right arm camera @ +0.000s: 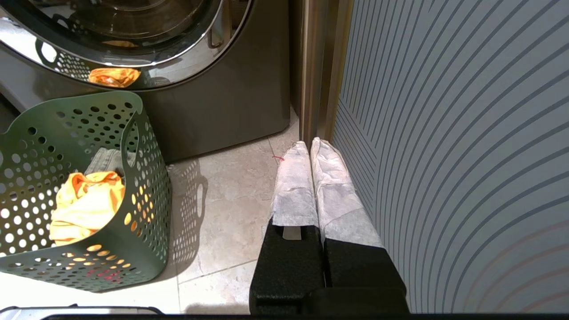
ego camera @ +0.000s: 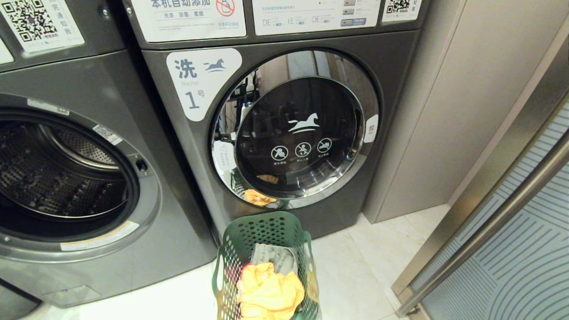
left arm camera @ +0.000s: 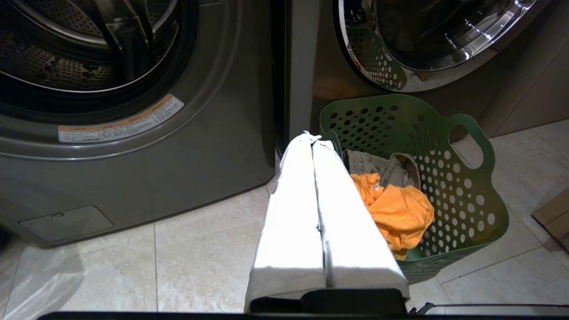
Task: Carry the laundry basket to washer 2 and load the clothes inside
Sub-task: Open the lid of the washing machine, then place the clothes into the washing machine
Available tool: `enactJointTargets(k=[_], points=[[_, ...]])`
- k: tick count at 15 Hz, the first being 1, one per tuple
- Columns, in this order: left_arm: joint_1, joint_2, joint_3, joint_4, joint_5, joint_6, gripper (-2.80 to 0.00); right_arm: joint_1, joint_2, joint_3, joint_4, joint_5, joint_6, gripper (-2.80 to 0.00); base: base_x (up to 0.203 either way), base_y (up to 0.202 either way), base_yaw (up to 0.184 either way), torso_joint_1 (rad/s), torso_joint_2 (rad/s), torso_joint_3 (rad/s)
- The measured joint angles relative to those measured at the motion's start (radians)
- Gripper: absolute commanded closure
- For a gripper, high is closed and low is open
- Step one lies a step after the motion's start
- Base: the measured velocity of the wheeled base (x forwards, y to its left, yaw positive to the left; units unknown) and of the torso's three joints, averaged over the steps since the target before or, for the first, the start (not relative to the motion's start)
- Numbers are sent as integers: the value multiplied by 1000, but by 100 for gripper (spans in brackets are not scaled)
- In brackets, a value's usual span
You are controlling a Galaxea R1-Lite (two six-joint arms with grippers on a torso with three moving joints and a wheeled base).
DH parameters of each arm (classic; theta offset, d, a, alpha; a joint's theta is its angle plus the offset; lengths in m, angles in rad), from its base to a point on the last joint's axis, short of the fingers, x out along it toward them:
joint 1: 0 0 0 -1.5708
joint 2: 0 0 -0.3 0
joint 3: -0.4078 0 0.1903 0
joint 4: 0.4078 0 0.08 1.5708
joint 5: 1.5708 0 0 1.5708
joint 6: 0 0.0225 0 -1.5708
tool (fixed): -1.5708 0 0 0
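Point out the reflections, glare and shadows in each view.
Head view: the closed washer's chrome door ring mirrors the room and the yellow garment. Left wrist view: bright glints on that ring, with the basket reflected. Right wrist view: light through the basket's holes throws a dotted shadow on the floor.

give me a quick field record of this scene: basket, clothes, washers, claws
basket: dark green perforated plastic laundry basket, upright on the tiled floor before the closed washer
clothes: bright yellow garment on top, faded grey-green denim piece behind it, both in the basket
closed washer: dark grey front-loader labelled 1, door shut
open washer: on the left, door open, no numeral visible
left claw: shut, empty
right claw: shut, empty
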Motion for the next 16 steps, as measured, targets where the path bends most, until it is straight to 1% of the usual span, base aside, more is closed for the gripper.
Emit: enactJointTargets(k=[4,6,10,12,16], points=[[0,0,0,0,0,0,0,0,0,0,0,0,0,0,0,0,0,0,0,0],[1,0,0,0,0,0,0,0,0,0,0,0,0,0,-2,-4,115,0,8,3],[0,0,0,0,0,1,0,0,0,0,0,0,0,0,1,-8,176,5,7,2],[0,0,0,-1,0,1,0,0,0,0,0,0,0,0,1,-7,130,4,4,2],[0,0,0,-2,-1,3,0,0,-1,0,0,0,0,0,0,-1,14,1,2,1]])
